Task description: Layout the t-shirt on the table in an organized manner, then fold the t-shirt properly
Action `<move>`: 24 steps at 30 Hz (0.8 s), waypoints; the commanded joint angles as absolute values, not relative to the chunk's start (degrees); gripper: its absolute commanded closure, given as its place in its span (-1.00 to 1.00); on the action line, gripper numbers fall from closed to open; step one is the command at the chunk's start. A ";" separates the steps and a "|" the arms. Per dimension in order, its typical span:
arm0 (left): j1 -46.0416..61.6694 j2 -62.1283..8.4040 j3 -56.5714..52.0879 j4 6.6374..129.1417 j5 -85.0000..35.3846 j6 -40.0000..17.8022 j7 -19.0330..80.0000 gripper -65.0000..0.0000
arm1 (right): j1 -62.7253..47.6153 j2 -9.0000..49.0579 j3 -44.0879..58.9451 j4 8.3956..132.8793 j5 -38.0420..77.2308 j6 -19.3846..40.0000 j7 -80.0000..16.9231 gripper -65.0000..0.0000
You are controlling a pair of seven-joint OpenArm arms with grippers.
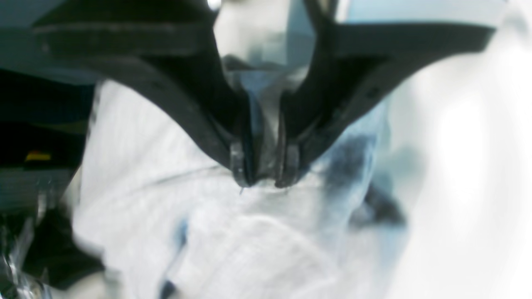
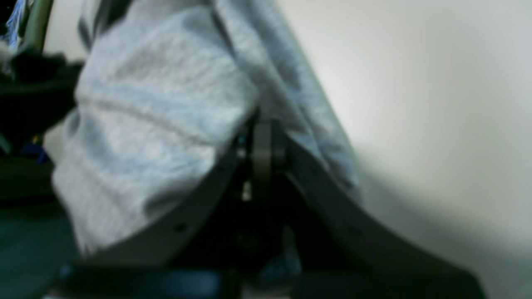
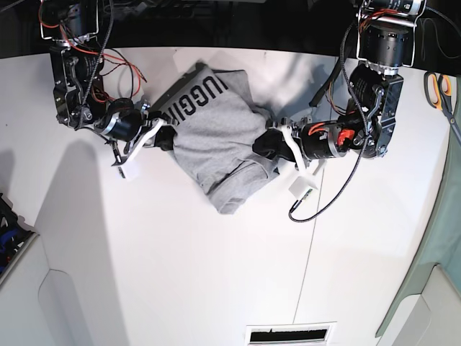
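The heather-grey t-shirt (image 3: 216, 137) is bunched and stretched between my two grippers over the far middle of the white table (image 3: 180, 274), its black lettering (image 3: 194, 97) facing up at the far edge. In the base view my left gripper (image 3: 268, 142) pinches the shirt's right side. My right gripper (image 3: 167, 137) pinches its left side. The left wrist view shows the left gripper (image 1: 264, 180) closed narrowly on a fold of the t-shirt (image 1: 208, 232). In the right wrist view the right gripper (image 2: 262, 124) is shut with the t-shirt (image 2: 153, 124) draped over it.
Orange-handled scissors (image 3: 439, 90) lie at the table's far right edge. A thin dark seam (image 3: 306, 245) runs down the tabletop right of centre. A slotted vent (image 3: 288, 334) sits at the near edge. Both arm bases stand at the far corners.
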State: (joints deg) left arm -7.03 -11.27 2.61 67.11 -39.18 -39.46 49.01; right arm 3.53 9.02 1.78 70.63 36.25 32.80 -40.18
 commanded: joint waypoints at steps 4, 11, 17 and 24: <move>-11.81 -11.33 2.57 64.64 -39.55 -40.00 47.77 0.65 | -0.34 7.94 1.85 76.88 37.54 33.43 -39.72 1.00; -13.32 -11.62 2.57 65.52 -43.59 -40.00 47.94 0.64 | -3.36 7.38 2.90 82.76 36.34 33.43 -39.75 1.00; -12.56 -12.86 2.55 67.42 -52.45 -40.00 55.44 0.64 | -3.40 10.31 7.38 86.39 36.07 33.43 -44.29 1.00; -2.26 -20.99 2.55 80.14 -57.93 -40.00 57.30 0.64 | -8.29 17.67 8.95 90.91 39.70 33.39 -46.15 1.00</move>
State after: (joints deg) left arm -1.15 -20.93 2.70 79.29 -56.47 -39.33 58.17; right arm -8.62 17.10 8.64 89.97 38.48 32.82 -46.81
